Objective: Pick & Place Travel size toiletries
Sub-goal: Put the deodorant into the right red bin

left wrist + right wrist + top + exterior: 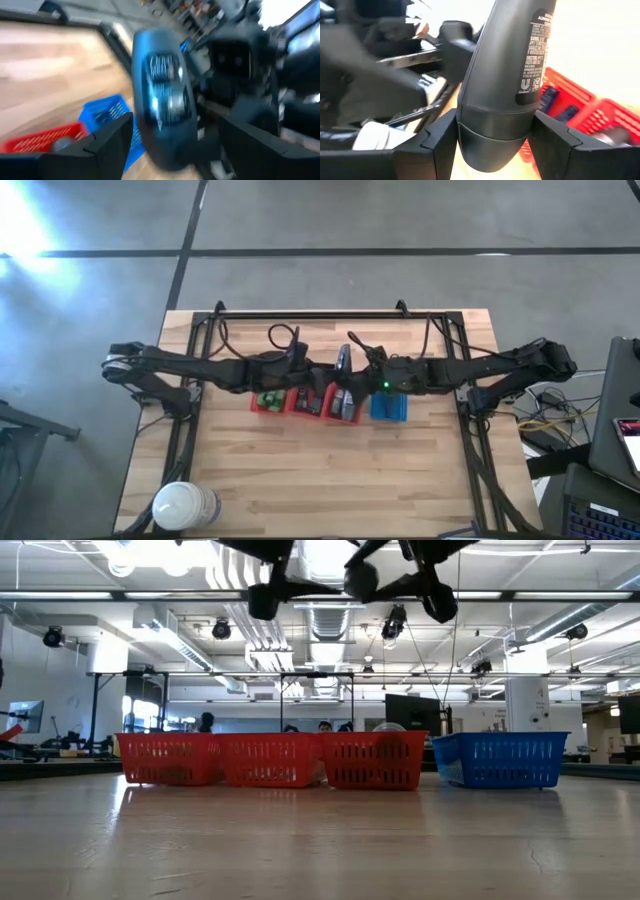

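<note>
Wooden worktop (330, 470) carries three red baskets (305, 402) beside a blue basket (389, 408). Green toiletries (269, 400) and dark toiletries (343, 403) lie sorted in the red ones. Above them, right pincer (492, 132) clamps a grey bottle (512, 75); left pincer (175, 131) is open. Placement remains outstanding.

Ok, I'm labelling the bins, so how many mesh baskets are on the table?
4: three red mesh baskets stand side by side mid-table, and one blue mesh basket sits just beyond them on the right arm's side. The arms overhead partly cover them from above.
</note>
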Robot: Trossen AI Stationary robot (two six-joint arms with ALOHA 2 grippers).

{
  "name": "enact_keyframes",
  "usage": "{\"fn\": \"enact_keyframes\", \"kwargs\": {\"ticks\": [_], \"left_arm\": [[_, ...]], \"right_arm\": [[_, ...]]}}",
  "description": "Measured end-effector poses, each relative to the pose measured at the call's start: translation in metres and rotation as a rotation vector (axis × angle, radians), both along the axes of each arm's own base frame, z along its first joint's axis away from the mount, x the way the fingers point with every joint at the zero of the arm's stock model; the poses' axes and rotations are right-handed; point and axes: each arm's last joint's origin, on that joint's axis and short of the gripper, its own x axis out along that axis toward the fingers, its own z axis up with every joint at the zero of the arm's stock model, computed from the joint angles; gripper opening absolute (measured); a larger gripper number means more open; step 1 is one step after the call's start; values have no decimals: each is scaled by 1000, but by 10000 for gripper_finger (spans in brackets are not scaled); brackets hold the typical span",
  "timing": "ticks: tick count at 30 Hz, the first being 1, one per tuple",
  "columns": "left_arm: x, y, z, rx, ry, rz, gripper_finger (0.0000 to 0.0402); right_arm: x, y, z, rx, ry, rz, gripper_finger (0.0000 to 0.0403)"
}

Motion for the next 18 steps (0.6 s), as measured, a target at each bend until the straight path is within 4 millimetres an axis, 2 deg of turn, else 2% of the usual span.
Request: {"fn": "enact_keyframes", "kwargs": {"ticks": [8, 13, 18], "left_arm": [[-33, 0, 7, 82, 198, -44, 300], [-46, 1, 12, 138, 254, -28, 300], [-48, 1, 13, 160, 264, -25, 300]], "right_arm": [[-4, 0, -17, 145, 107, -33, 197], [3, 4, -43, 250, 163, -63, 201], [20, 9, -71, 308, 209, -63, 203]]}}
